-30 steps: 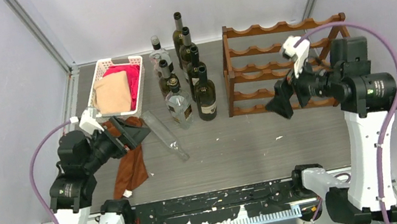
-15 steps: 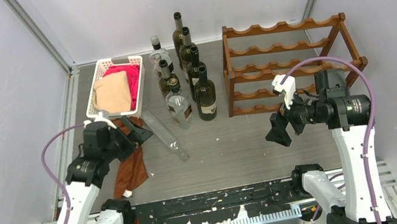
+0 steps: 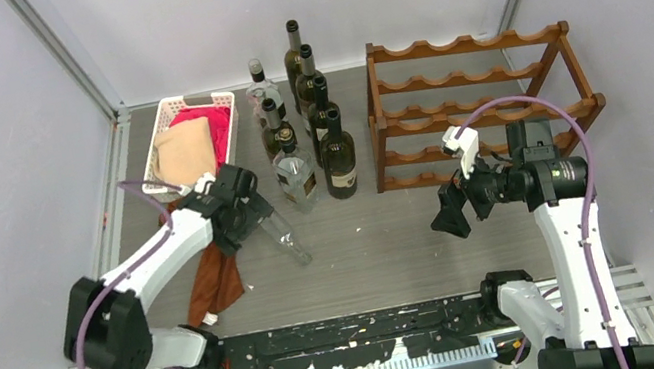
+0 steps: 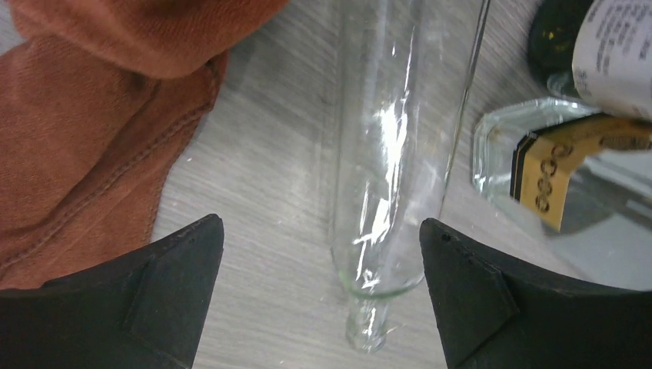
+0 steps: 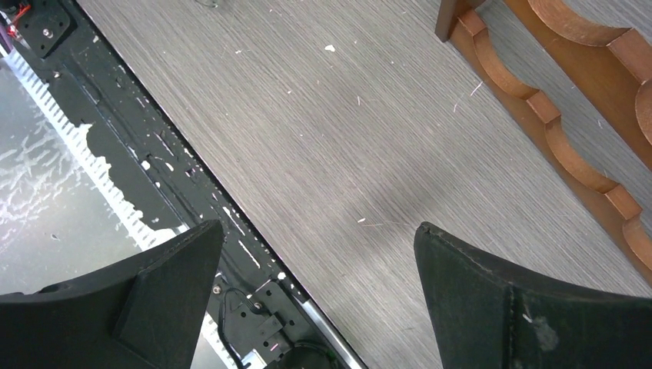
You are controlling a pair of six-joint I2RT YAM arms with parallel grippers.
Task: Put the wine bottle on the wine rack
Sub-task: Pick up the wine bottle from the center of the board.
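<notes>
wine bottle (image 3: pixel 274 222): clear glass, lying on its side on the bench (image 3: pixel 385 245) with its neck toward the near edge; it sits between a rust-brown cloth and the standing bottles, well apart from the rack.
left fingers (image 4: pixel 154 300): spread wide, one on each side of the bottle's shoulder and neck (bare bench shows on both sides, so no contact); pinching nothing.
right fingers (image 5: pixel 154 307): spread wide above bare bench, just in front of the rack's lowest rail; holding nothing.
wine rack (image 3: pixel 476 102): reddish-brown wood with scalloped rails, upright at the far right of the bench.
standing bottles (image 3: pixel 319 135): dark and clear ones, upright in a group just left of the rack.
square bottle (image 3: pixel 296 175): clear glass with a gold label, nearest to the lying bottle.
cloth (image 3: pixel 217 275): rust-brown, crumpled on the bench left of the lying bottle, partly under the left arm.
basket (image 3: pixel 167 136): white and slotted, at the far left; tan and pink fabric lies inside.
</notes>
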